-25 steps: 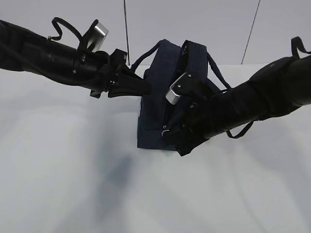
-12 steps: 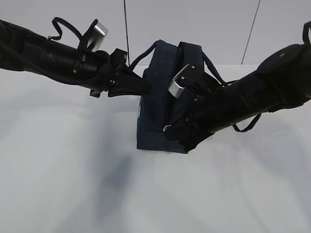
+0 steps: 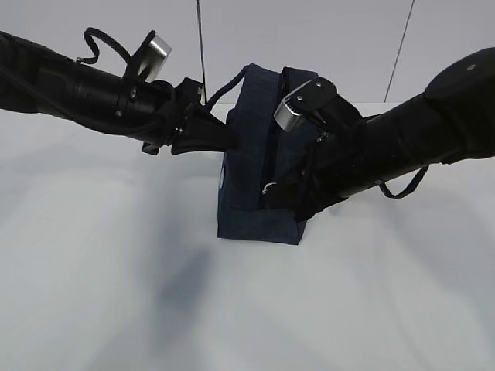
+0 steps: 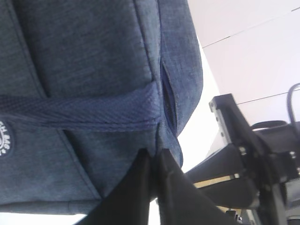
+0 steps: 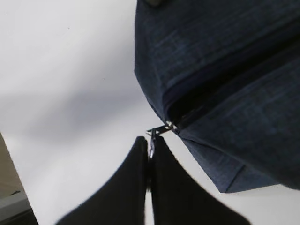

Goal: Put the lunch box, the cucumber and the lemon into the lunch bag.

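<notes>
The navy lunch bag [image 3: 249, 147] stands on the white table, its zipper side facing me. My left gripper [image 3: 236, 139] is shut on a fold of the bag's fabric at its left edge; in the left wrist view the fingers [image 4: 140, 187] pinch the cloth just below the handle strap [image 4: 84, 112]. My right gripper [image 3: 272, 193] is shut on the silver zipper pull [image 5: 157, 132] at the lower end of the zipper [image 5: 211, 98], whose dark slit gapes a little. The lunch box, the cucumber and the lemon are out of view.
Both black arms [image 3: 77, 89] [image 3: 410, 139] reach in from the sides and meet at the bag. Loop handles [image 3: 224, 89] hang off the bag's far end. A small white round logo [image 4: 3, 138] marks the side. A pale wall with a thin dark cable [image 3: 201, 46] stands behind.
My right arm has risen, and the zipper pull has moved slightly up with it. The left arm has kept its grip in place.
</notes>
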Robot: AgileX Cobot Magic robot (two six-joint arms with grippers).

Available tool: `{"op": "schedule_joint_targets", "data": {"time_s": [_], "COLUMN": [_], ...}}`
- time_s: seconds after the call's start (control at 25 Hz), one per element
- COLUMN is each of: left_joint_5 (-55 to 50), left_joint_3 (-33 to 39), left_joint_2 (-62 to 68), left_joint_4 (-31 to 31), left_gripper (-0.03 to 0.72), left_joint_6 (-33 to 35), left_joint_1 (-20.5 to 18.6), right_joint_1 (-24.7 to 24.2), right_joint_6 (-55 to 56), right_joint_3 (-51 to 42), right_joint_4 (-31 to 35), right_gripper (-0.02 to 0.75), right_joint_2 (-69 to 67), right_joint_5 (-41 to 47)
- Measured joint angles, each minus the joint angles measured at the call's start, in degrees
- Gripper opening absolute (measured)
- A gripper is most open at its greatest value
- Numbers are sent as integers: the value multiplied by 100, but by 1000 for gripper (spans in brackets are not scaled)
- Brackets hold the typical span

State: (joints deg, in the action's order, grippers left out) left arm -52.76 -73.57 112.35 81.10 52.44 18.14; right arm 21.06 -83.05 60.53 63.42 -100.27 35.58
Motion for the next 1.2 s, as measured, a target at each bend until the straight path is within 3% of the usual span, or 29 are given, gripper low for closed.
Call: {"op": "schedule_joint_targets", "data": {"time_s": [0.8,1.2], "left_joint_5": [22,45], "left_joint_3": [0,-2], "left_joint_2": [0,0], "left_joint_4": [-80,-88], "left_gripper": [-9,-9], "left_joint_6": [0,0], "left_joint_1": [0,0], "right_joint_1": [0,0], "right_joint_6": [1793,2505], "right_joint_3": [25,787], "right_joint_4": [-606,-694], "right_gripper": [0,0], "right_joint_2": [633,667], "right_joint_5": [-335,-381]}}
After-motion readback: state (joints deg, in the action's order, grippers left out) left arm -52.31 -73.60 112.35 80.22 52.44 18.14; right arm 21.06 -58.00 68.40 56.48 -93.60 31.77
